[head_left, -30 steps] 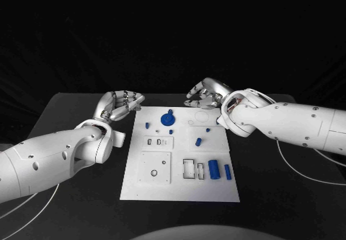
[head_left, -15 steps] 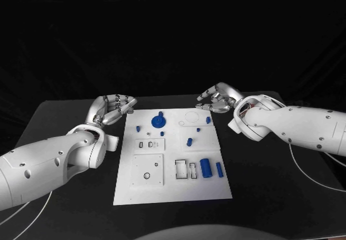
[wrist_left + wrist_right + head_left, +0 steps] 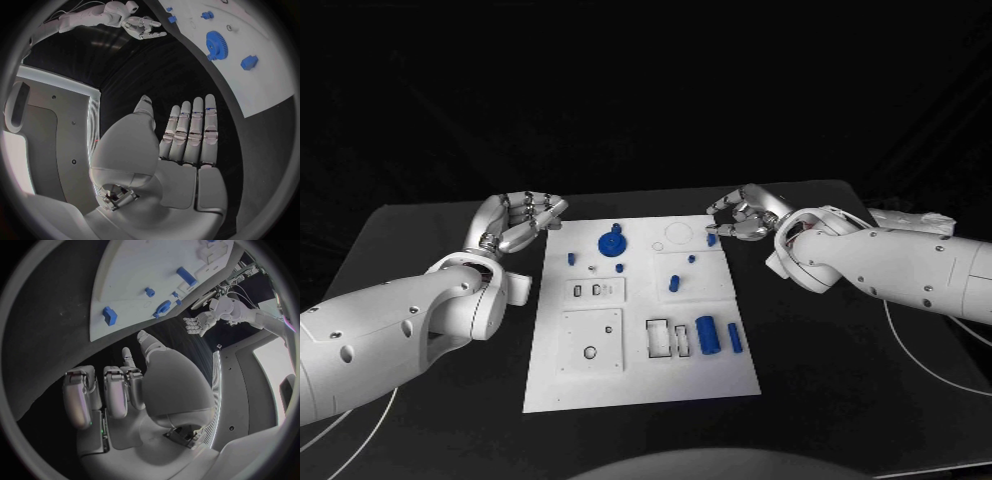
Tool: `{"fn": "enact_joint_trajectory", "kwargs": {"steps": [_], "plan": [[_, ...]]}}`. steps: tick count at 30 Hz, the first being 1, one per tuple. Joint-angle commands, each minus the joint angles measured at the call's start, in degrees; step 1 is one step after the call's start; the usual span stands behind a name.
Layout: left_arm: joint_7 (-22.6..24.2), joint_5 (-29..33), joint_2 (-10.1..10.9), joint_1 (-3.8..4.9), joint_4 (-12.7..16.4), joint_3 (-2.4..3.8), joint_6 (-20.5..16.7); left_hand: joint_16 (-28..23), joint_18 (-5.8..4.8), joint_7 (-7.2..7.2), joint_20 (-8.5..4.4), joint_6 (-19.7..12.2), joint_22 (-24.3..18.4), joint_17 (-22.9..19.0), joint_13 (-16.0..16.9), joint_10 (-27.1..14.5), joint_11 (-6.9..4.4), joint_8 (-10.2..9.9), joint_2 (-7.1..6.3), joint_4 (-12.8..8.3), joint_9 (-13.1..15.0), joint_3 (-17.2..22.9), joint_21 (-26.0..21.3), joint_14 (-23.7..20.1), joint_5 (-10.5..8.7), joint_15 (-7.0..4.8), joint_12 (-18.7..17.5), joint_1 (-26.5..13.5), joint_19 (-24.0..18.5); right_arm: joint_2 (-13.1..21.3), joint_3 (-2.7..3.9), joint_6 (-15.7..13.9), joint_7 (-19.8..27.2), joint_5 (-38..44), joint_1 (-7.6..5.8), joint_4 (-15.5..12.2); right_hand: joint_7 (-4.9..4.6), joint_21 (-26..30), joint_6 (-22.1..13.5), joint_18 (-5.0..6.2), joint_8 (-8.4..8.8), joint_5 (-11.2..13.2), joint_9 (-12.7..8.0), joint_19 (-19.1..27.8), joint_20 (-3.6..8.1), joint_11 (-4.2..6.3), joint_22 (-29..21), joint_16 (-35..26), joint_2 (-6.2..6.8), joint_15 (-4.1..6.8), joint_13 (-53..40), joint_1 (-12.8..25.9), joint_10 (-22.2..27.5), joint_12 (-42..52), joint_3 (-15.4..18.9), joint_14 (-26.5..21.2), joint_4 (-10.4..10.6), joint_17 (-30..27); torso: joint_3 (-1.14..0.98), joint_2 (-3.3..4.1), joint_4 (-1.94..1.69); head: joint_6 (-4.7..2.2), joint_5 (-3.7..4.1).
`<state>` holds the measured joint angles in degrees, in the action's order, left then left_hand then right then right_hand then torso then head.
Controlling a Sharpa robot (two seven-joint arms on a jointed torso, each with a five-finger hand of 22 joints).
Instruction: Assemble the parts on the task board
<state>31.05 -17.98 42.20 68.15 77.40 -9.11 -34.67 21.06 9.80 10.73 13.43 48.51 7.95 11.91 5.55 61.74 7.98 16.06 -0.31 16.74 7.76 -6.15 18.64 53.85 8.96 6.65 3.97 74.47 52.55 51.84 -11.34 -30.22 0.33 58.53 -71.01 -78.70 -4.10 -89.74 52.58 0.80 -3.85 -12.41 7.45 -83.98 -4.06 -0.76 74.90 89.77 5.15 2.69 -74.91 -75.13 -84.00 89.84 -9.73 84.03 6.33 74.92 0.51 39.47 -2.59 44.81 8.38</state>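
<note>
White task board (image 3: 646,345), blue parts (image 3: 612,242), no legible writing

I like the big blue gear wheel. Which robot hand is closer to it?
Left. The left robot hand hovers just off the task board's edge beside the blue gear; the right robot hand is at the opposite far corner.

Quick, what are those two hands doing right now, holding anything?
Left hand: open, fingers straight, holding nothing.
Right hand: fingers curled in, holding nothing.
</note>
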Motion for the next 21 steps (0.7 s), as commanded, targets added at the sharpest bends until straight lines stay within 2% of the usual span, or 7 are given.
{"fn": "enact_joint_trajectory", "kwargs": {"steps": [1, 8, 14, 21], "plan": [[0.8, -0.3, 0.3, 0.01, 0.3, 0.04, 0.7, -0.4, 0.66, -0.11, -0.16, 0.4, -0.1, 0.1, 0.1, 0.2, 0.11, -0.3, 0.59, 0.0, 0.1, -0.3, -0.3, -0.4, 0.28, 0.08, -0.1, 0.2, -0.3, -0.5, 0.0, 2.8, -0.8, 3.9, 0.48, 0.9, 0.01, -0.3, -0.7, -0.8, 0.31, 0.3, -0.2, -6.0, 0.49, 0.52, 15.1, 0.2, -0.02, 0.41, -15.1, -0.6, -6.0, 0.2, 0.0, 6.0, -0.4, 15.1, 0.03, -0.04, 0.0, 0.17, -0.13], [0.7, -0.3, 1.2, 0.01, 0.7, 0.03, 0.5, -0.4, 0.66, -0.11, -0.15, 0.4, -0.1, 0.1, 0.1, 0.2, 0.12, -0.3, 0.72, 0.0, 0.1, -0.3, -0.3, -0.5, 0.3, 0.08, -0.2, 0.2, -0.4, -1.3, 0.0, 4.6, -2.2, 5.8, 1.15, 2.3, 0.25, -0.3, -1.2, -0.8, 0.27, 0.3, -0.4, -6.0, 0.66, 0.73, 15.1, 0.2, -0.08, 0.58, -15.1, -1.1, -6.0, 0.2, 0.0, 6.0, -0.6, 15.1, 0.07, -0.06, -0.07, 0.33, -0.04], [0.7, -0.3, 1.4, 0.01, 0.8, 0.03, 0.4, -0.4, 0.66, -0.11, -0.15, 0.4, -0.1, 0.1, 0.1, 0.2, 0.12, -0.3, 0.72, 0.0, 0.1, -0.3, -0.3, -0.5, 0.3, 0.08, -0.2, 0.2, -0.4, -1.6, 0.0, 5.4, -2.9, 6.5, 1.31, 3.1, 0.39, -0.3, -1.4, -0.8, 0.21, 0.4, -0.5, -6.0, 0.77, 0.85, 15.1, 0.2, -0.2, 0.69, -15.1, -1.5, -6.0, 0.2, -0.1, 6.0, -0.8, 15.1, 0.06, -0.16, 0.0, 0.5, -0.17], [0.8, -0.3, 1.4, 0.01, 0.8, 0.03, 0.4, -0.4, 0.66, -0.11, -0.14, 0.4, -0.1, 0.1, 0.1, 0.2, 0.12, -0.4, 0.75, 0.0, 0.1, -0.3, -0.3, -0.5, 0.3, 0.09, -0.2, 0.2, -0.4, -1.9, 0.0, 6.9, -3.9, 7.2, 1.38, 3.8, 0.4, -0.3, -0.5, -0.8, -0.27, -0.3, -0.5, -6.0, 0.99, 1.01, 15.1, 0.2, -0.45, 0.89, -15.1, -2.1, -6.0, 0.2, -0.3, 6.0, -1.1, 15.1, 0.03, -0.15, -0.13, 0.46, -0.25]]}}
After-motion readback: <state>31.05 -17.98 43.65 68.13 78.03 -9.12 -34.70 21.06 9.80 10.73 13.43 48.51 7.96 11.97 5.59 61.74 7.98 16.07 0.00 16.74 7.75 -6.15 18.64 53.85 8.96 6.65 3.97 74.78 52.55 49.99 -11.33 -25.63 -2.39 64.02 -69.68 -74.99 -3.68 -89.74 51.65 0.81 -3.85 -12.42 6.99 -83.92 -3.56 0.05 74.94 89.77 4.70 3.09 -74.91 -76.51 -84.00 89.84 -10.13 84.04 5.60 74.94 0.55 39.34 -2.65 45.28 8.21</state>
